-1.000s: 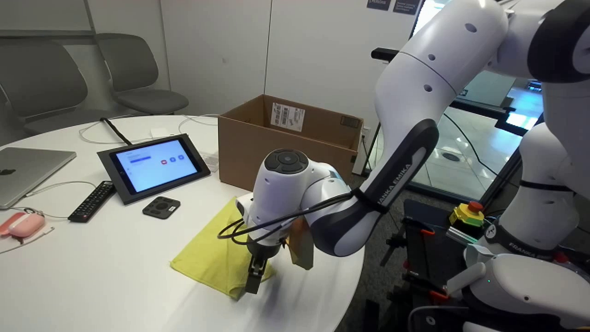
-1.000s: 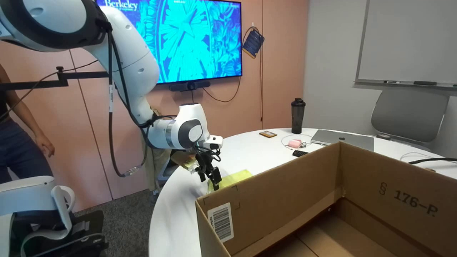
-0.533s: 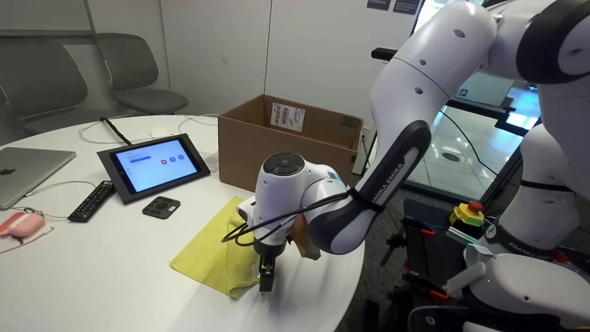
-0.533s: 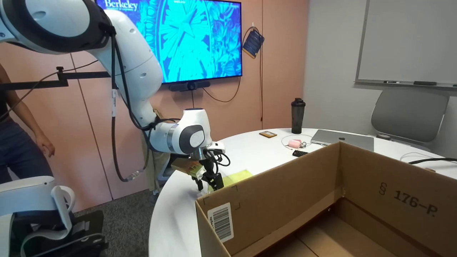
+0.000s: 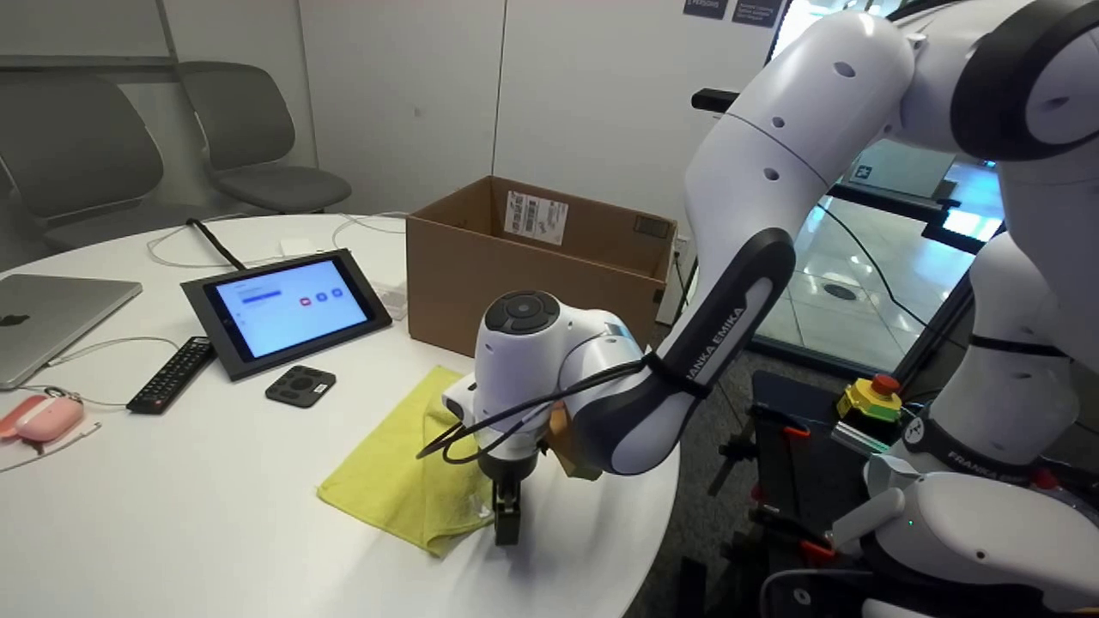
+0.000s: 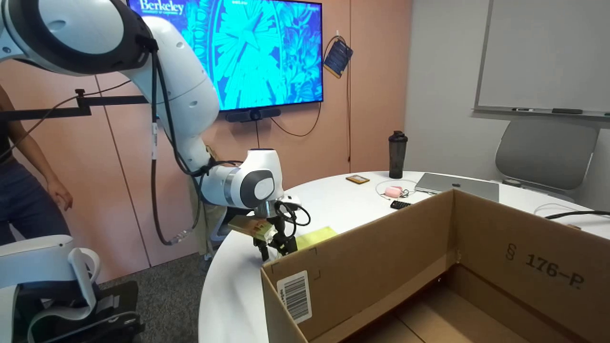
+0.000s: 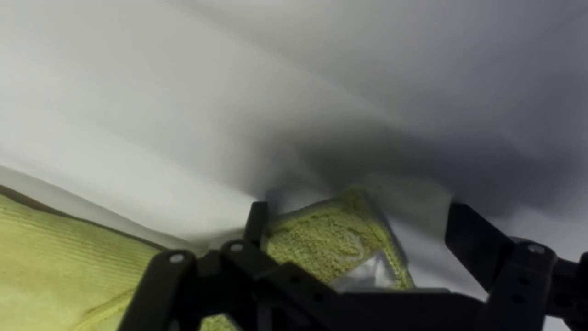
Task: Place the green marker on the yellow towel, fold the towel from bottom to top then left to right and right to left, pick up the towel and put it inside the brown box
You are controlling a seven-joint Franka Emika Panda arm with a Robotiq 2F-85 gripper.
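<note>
1. Pointing down toward the white table [image 5: 215, 515], the gripper [image 7: 358, 218] has its two fingers spread wide apart and holds nothing.
2. In an exterior view it stands right beside an edge of the yellow towel [image 5: 395, 481].
3. Seen from the wrist, one corner of the towel lies between the fingers; whether either finger touches the cloth cannot be told.
4. On that corner shows a small whitish patch [image 7: 370, 273], too blurred to name.
5. Most of the towel lies spread on the table, near the brown box [image 5: 455, 283].
6. The box stands upright, a white label [image 5: 537, 218] on an inside wall.
7. A tablet [image 5: 296, 305], a remote control [image 5: 172, 375] and a laptop [image 5: 60, 322] sit well apart from the gripper.
</note>
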